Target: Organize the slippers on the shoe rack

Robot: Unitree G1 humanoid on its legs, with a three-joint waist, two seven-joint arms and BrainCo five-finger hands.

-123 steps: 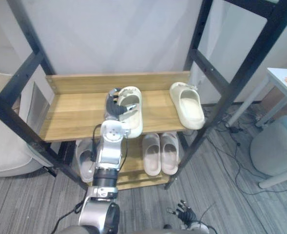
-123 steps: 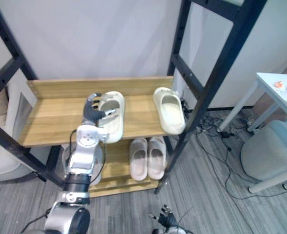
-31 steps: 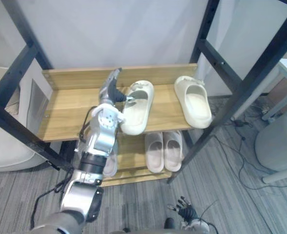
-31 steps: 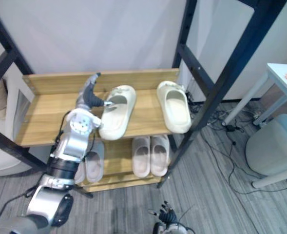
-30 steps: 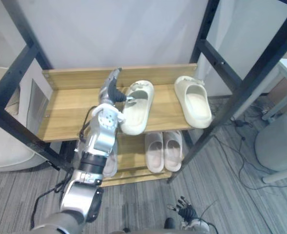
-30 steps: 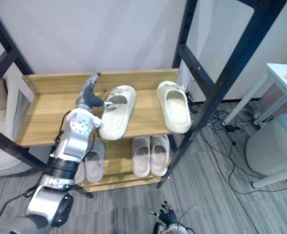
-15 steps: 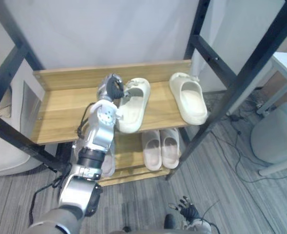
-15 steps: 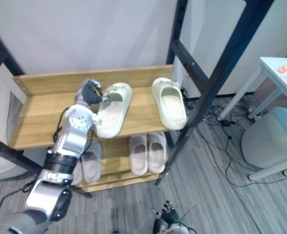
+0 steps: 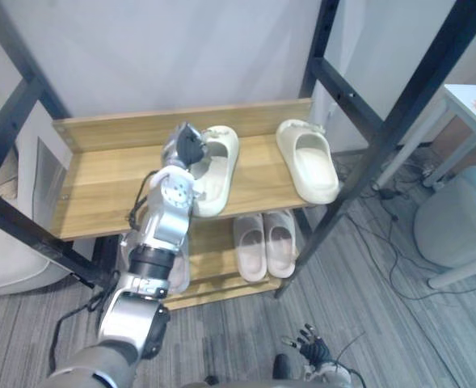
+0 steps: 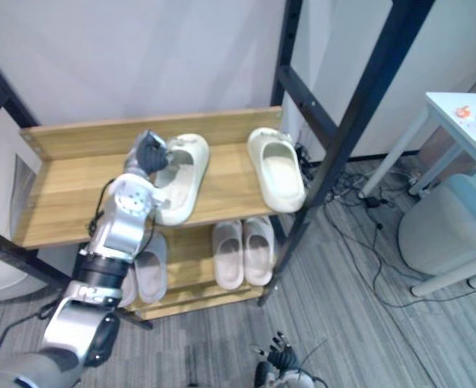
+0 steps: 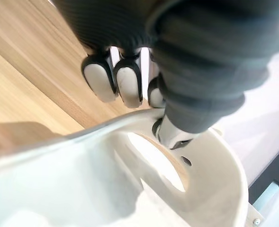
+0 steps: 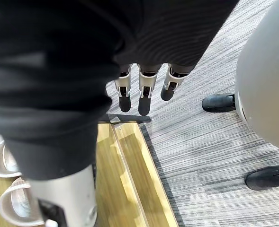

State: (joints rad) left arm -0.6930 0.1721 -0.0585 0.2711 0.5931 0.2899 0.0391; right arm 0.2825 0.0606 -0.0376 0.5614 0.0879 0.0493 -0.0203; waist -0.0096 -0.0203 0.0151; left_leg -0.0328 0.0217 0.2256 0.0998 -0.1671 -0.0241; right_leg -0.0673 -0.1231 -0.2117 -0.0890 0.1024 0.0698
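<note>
Two cream slippers lie on the wooden upper shelf [image 9: 100, 190]. One slipper [image 9: 213, 174] is near the middle, its toe toward the back board; its mate [image 9: 308, 162] lies to the right, a gap between them. My left hand [image 9: 185, 145] sits at the left rim of the middle slipper's strap. In the left wrist view its fingers [image 11: 125, 82] are curled down outside the slipper's rim [image 11: 130, 189], with the thumb against that rim. My right hand [image 9: 312, 352] hangs low near the floor, its fingers [image 12: 144, 97] straight and holding nothing.
A pale pair of slippers [image 9: 263, 242] stands on the lower shelf, with another slipper [image 9: 177, 271] partly behind my left arm. Black frame posts [image 9: 375, 145] flank the rack. A white table [image 9: 472, 105] and a grey round seat [image 9: 460, 234] stand at the right.
My left hand's fingers went from straight to curled on the middle slipper's rim. The slipper has swung a little straighter on the shelf. The view has shifted slightly.
</note>
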